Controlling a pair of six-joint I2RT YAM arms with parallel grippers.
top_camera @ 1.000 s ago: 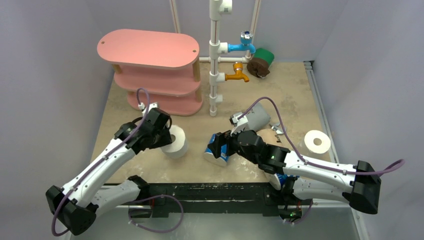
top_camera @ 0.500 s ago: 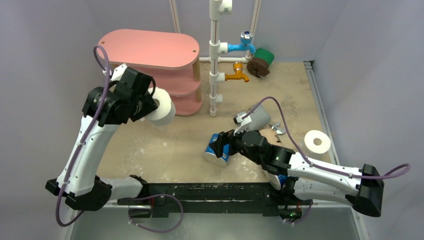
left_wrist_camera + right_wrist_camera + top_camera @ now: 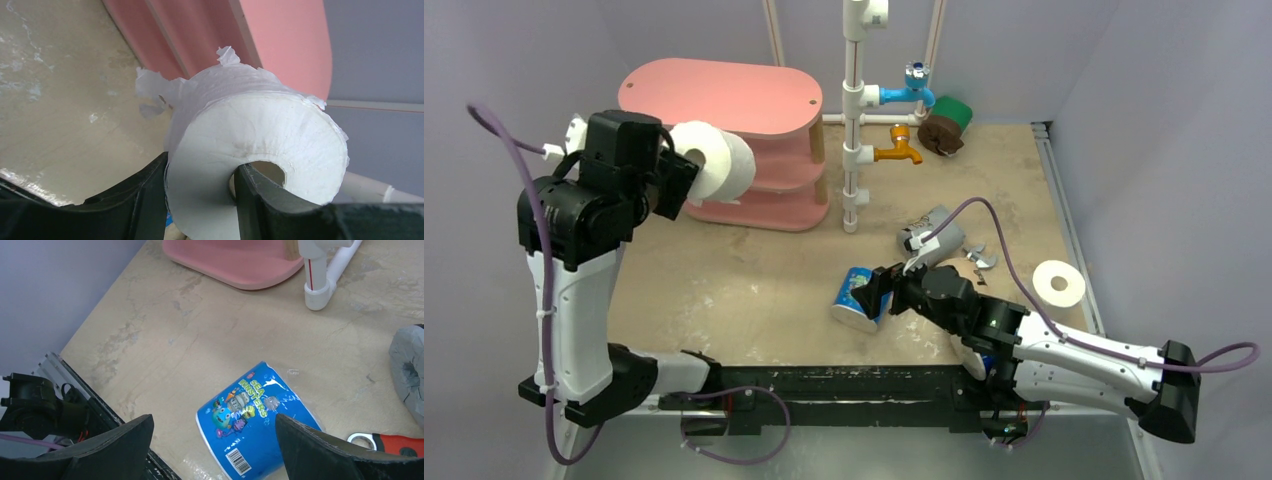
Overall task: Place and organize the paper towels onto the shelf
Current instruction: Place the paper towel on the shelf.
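Roll of bare white paper towel up in the air, right by the front of the pink shelf with three oval boards and wooden posts, not yet on it. Pinched by the left tool, partly shut, one finger in the hole and one outside. Lift slowly over the top board's edge. Set down flat on a bare spot, well back from the rim. Let go only once resting. Mind the torn loose flap. Right tool wide open, holding nothing, over the blue printed roll lying on the table.
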